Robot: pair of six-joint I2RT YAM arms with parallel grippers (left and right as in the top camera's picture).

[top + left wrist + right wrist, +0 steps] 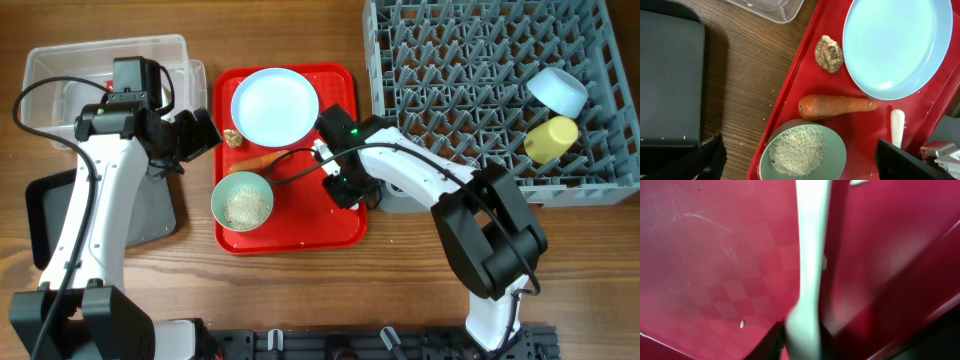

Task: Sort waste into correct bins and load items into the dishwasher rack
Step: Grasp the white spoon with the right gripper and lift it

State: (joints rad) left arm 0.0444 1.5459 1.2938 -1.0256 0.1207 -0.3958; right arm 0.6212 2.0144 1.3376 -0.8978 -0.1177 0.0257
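White spoon (812,255) sits pinched in the right hand (801,340) (overhead hides that grip); left hand (802,162) stands wide open.

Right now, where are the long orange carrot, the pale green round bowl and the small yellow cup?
Long orange carrot (835,106): left wrist view, middle of its body.
Pale green round bowl (836,150): left wrist view, bare inner wall on its right side.
Small yellow cup (551,139): overhead view, its side.

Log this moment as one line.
left gripper open at tray edge | right gripper shut on spoon on tray | plate, carrot, rice bowl on tray
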